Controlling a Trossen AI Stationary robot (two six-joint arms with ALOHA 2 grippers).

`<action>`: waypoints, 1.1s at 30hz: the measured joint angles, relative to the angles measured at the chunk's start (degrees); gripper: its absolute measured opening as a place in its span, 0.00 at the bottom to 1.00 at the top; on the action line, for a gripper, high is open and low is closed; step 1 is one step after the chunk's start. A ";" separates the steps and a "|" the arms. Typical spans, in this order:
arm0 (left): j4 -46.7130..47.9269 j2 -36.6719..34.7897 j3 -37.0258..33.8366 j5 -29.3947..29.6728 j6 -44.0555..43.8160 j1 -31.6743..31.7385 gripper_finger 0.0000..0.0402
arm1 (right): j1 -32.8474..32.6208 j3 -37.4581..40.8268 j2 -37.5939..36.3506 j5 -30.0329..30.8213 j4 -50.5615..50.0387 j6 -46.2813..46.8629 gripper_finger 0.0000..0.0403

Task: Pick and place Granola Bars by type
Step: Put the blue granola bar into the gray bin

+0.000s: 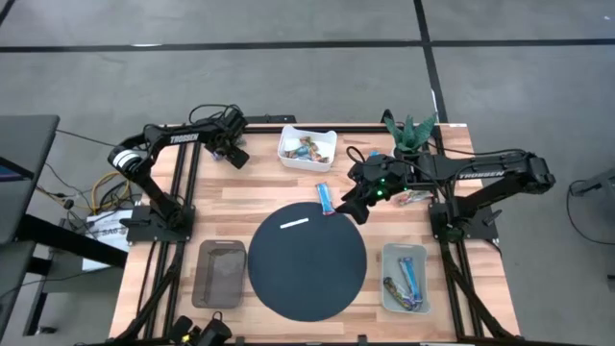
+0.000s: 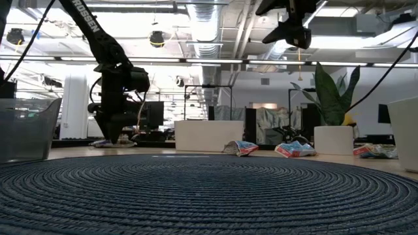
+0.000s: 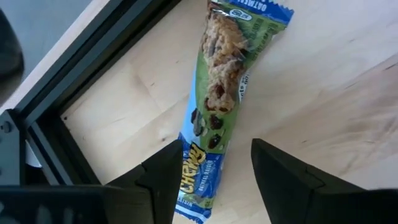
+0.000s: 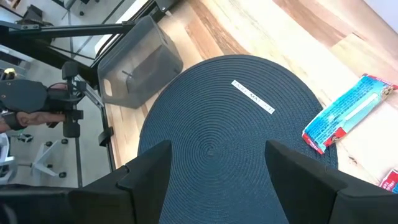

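Left tool (image 3: 211, 180) astride lengthwise green bar (image 3: 224, 106)

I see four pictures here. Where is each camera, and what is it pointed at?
High view: above the table, looking straight down; shows both arms, the round mat and bins.
Low view: at tabletop height, looking across the mat into the room; both arms hang in from above.
Left wrist view: on the left arm, facing a green granola bar between its open fingers.
Right wrist view: on the right arm, facing the mat and a blue granola bar.
High and right wrist views share the mat's white strip.
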State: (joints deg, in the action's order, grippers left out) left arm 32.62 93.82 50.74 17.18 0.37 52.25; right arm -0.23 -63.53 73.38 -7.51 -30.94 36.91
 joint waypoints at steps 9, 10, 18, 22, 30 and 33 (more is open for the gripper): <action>-0.43 0.00 0.00 -0.01 0.09 0.00 0.46 | 0.00 0.00 0.00 0.00 0.02 0.00 0.62; -0.79 0.00 0.00 -0.17 0.09 0.03 0.46 | 0.00 0.00 0.00 0.00 0.00 0.00 0.62; -0.65 0.00 0.80 -3.00 0.07 1.36 0.46 | 0.00 0.00 0.00 0.04 0.11 0.11 0.62; -0.35 0.00 0.81 -2.98 0.07 1.38 0.46 | 0.00 0.00 0.00 0.13 0.11 0.11 0.62; -0.04 1.29 1.07 -1.33 1.51 0.96 0.41 | 0.00 0.00 0.00 0.11 0.13 0.13 0.62; 2.79 4.31 2.77 1.80 3.29 -0.47 0.34 | 0.00 0.00 0.00 0.09 0.17 0.15 0.62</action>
State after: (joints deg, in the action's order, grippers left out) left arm 35.41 98.13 53.51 18.98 3.66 51.78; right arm -0.23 -63.53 73.38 -7.42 -30.76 37.06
